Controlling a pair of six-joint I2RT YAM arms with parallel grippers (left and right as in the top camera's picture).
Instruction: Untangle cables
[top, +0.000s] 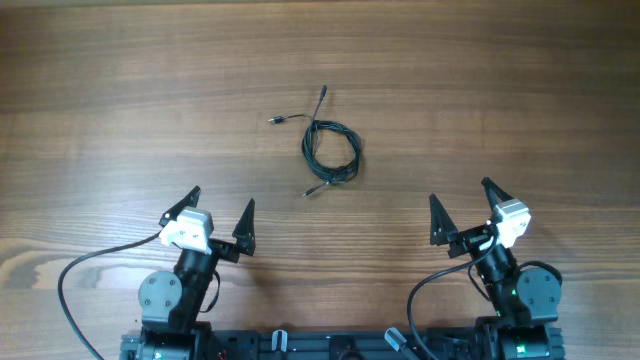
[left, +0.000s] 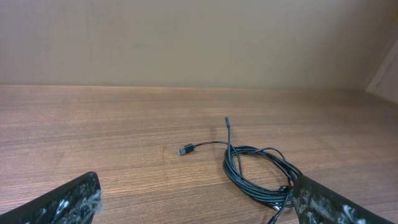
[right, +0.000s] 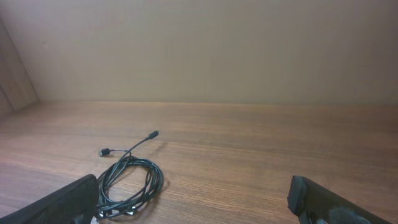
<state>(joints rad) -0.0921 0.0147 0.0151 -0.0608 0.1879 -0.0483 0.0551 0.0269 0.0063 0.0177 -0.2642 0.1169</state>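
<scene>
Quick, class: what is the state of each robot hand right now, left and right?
Left hand: open, holding nothing.
Right hand: open, holding nothing.

Wooden table (top: 120, 100), plain beige wall (left: 186, 37)

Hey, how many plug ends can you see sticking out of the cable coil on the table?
3 plug ends: one past the far edge of the coil, one off its left, one at its near edge. More may be hidden inside the coil.
</scene>
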